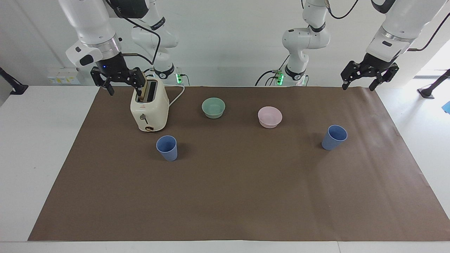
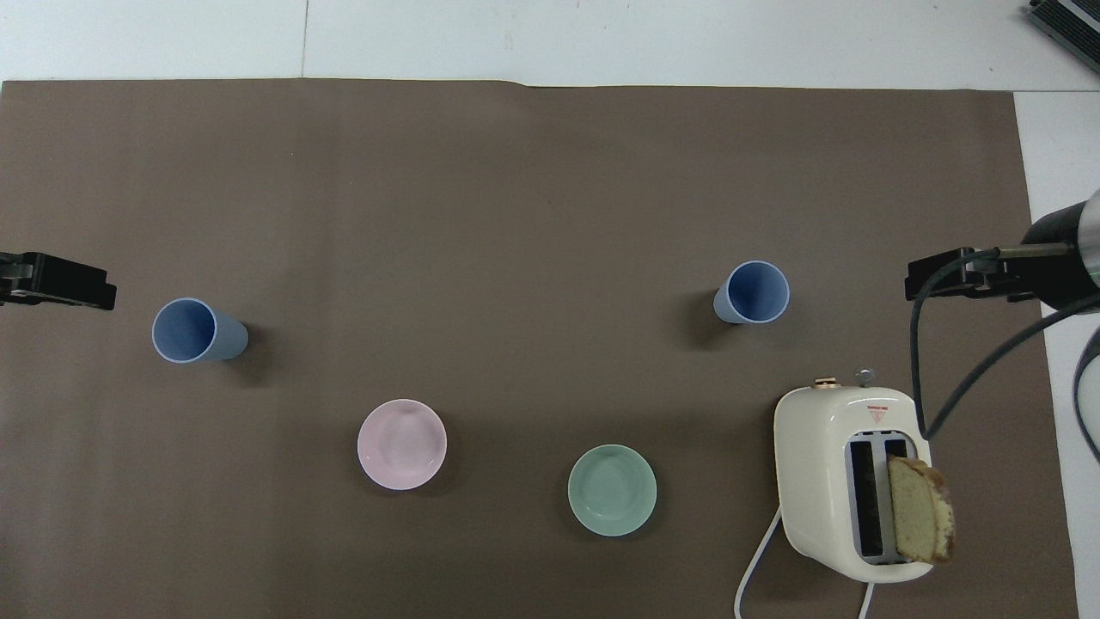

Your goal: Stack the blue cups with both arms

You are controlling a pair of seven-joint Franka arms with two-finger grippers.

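- two blue cups, both upright, mouths up, nothing visible inside; well apart, not stacked
- first blue cup (image 1: pixel 167 148) (image 2: pixel 752 293) toward the right arm's end of the table, just farther from the robots than the toaster (image 1: pixel 149 106) (image 2: pixel 846 481); second blue cup (image 1: pixel 334 137) (image 2: pixel 198 330) toward the left arm's end, farther from the robots than the pink bowl (image 1: pixel 270 117) (image 2: pixel 402 444)
- right gripper (image 1: pixel 119 82) up in the air at the table's right-arm end, beside the toaster top; fingers spread wide, holding nothing
- left gripper (image 1: pixel 369 78) up over the mat edge at the left arm's end; fingers spread wide, holding nothing
- two bowls: mint-green bowl (image 1: pixel 213 107) (image 2: pixel 612 490) and the pink one, side by side between the arm bases, apart; both look empty
- one cream two-slot toaster; one slice of bread (image 2: pixel 919 520) standing in the slot toward the right arm's end, other slot empty; white cord (image 2: pixel 756 572) runs off it toward the robots
- surface: brown mat (image 1: pixel 225 196) (image 2: pixel 516 189) covering most of a white table (image 1: pixel 31 140) (image 2: pixel 601 39); white wall at the robots' end
- count: 2 cups, 2 bowls, 1 toaster, 1 bread slice, 2 arms
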